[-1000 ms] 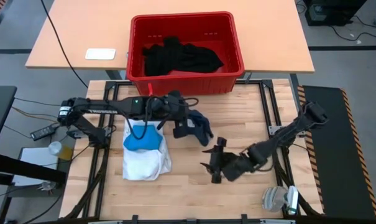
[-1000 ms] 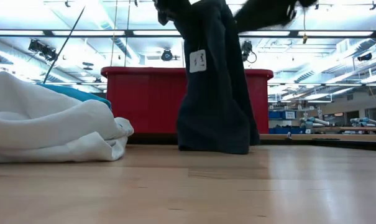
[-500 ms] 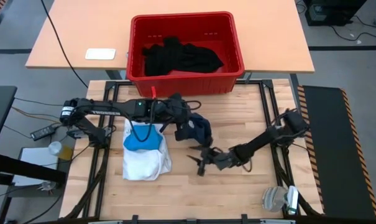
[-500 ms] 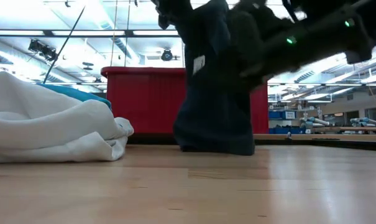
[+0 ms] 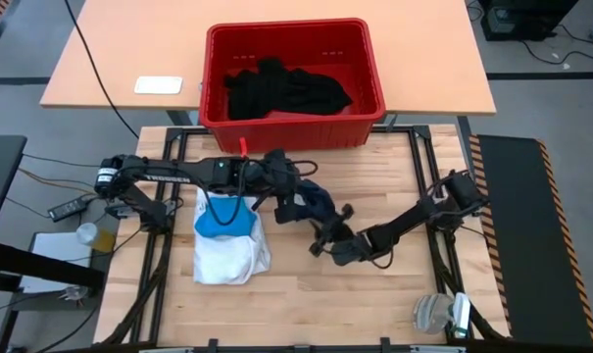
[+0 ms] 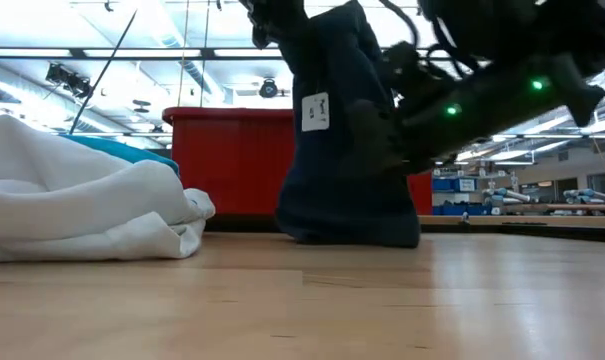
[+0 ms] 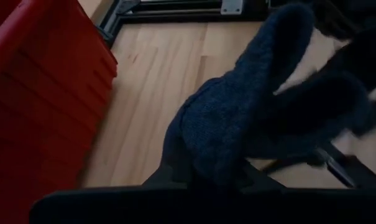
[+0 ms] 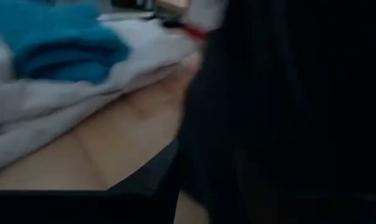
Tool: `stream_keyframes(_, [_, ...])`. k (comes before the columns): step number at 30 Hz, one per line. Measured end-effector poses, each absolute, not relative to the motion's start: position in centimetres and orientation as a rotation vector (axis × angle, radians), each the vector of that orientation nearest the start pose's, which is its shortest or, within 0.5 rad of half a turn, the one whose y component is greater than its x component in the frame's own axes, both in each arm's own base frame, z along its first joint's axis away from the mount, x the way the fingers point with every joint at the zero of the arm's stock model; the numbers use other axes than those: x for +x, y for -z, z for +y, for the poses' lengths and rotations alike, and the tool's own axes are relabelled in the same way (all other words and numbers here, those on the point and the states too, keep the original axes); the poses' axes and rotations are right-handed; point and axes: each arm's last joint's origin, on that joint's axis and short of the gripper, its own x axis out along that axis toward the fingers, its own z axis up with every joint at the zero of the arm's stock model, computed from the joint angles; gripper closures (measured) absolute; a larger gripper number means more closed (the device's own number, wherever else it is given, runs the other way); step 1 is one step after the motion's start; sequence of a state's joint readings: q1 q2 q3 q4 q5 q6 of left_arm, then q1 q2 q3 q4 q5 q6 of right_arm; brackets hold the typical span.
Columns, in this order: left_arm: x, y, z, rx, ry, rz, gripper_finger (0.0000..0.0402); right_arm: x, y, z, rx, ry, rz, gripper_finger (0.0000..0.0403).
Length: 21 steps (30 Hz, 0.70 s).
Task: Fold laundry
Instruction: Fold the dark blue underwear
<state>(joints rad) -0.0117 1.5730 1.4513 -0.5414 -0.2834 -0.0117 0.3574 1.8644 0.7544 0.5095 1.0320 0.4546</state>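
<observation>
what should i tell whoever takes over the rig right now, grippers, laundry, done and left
Left gripper: shut on the dark garment, holding it up over the table so it hangs with its lower end on the wood.
Right gripper: at the garment's lower part, whether it grips cannot be told.
White shirt: folded on the table's left, blue piece on top of it.
Black clothes: in the red crate behind the table.
Done: the shirt and the blue piece look folded; one garment out of the crate and lifted.
Left: spread and fold the dark garment, then the crate's clothes.
</observation>
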Motion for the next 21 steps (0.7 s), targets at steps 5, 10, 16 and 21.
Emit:
stream_keyframes(5, [34.6,-33.8,0.2,0.097,-0.257,0.658,0.0376,29.3,-11.5,7.2,0.040,0.782,0.291,0.0248])
stream_keyframes(10, [34.9,-34.4,1.1,0.206,-0.256,0.618,0.0376,28.0,-12.6,4.9,-0.113,0.859,0.307,0.0250])
stream_keyframes(16, [35.1,-35.9,3.4,0.377,-0.275,0.519,0.0376,28.3,-15.5,0.2,-0.232,0.835,0.276,0.0250])
stream_keyframes(21, [35.2,-37.2,4.4,0.511,-0.282,0.469,0.0376,28.3,-16.9,-4.1,-0.228,0.900,0.237,0.0253])
